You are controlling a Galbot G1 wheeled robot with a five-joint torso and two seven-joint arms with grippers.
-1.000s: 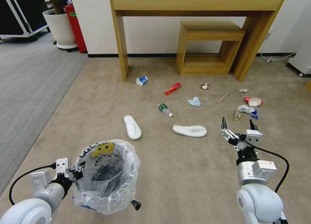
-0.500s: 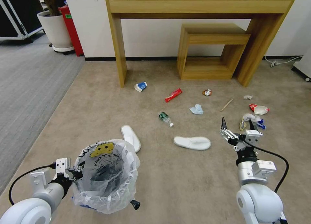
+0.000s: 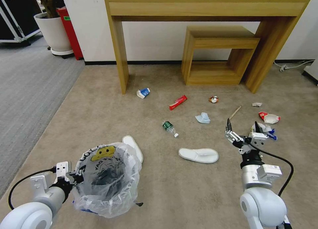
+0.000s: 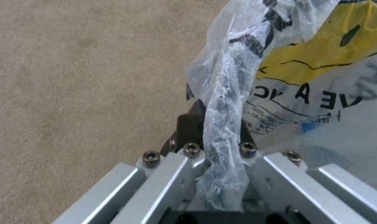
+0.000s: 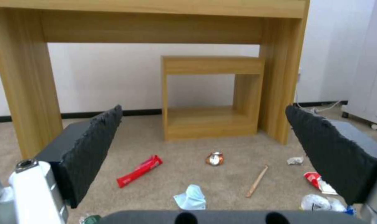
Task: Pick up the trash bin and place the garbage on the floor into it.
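The left gripper [image 3: 77, 178] is carrying the trash bin [image 3: 105, 179] off the floor [image 3: 99, 113], its fingers [image 4: 192, 121] clamped on the bag-lined rim, so the pickup looks done. 1 white slipper [image 3: 133, 146] is lying just beyond the bin. The right gripper [image 3: 242, 131] is hovering with fingers wide apart and empty. Ahead of them, a second slipper [image 3: 198, 155], bottle [image 3: 169, 127], red wrapper [image 3: 178, 102], mask [image 3: 202, 117], can [image 3: 213, 99] and stick [image 3: 235, 112] are all waiting; nothing appears binned.
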